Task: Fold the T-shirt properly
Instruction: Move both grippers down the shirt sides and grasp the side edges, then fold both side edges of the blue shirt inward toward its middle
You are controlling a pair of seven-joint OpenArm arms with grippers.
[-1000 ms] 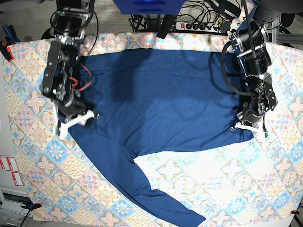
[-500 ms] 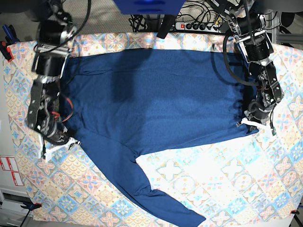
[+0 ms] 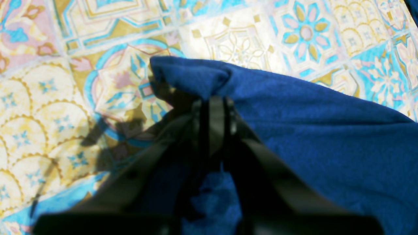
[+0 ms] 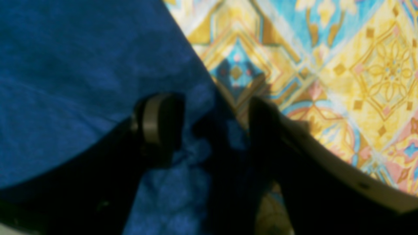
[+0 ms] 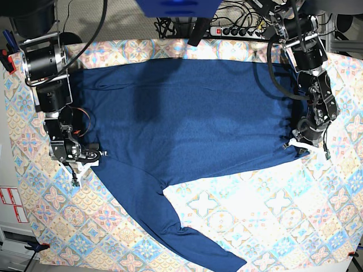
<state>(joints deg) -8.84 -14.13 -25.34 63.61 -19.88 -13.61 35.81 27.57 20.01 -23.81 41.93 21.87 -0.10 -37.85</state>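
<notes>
The dark navy T-shirt (image 5: pixel 193 119) lies spread flat across the tile-patterned tablecloth (image 5: pixel 255 215), one long sleeve (image 5: pixel 170 226) trailing toward the front edge. At the shirt's right edge in the base view, my left gripper (image 5: pixel 306 144) is shut on a bunched corner of the fabric. The left wrist view shows that gripper (image 3: pixel 211 104) pinching a fold of the T-shirt (image 3: pixel 326 130). My right gripper (image 5: pixel 85 162) stands open at the shirt's left edge. In the right wrist view the T-shirt (image 4: pixel 81 65) has its edge running between the spread fingers of the right gripper (image 4: pixel 212 127).
A power strip with cables (image 5: pixel 238 31) lies behind the table's back edge, beside a blue object (image 5: pixel 176 7). Clamps (image 5: pixel 5 56) hold the cloth at the left edge. White labels (image 5: pixel 11 204) sit just off the table's left side.
The right gripper has opened and shifted out to the shirt's left edge, lower than a second ago. The left gripper keeps its hold and has moved slightly right.
</notes>
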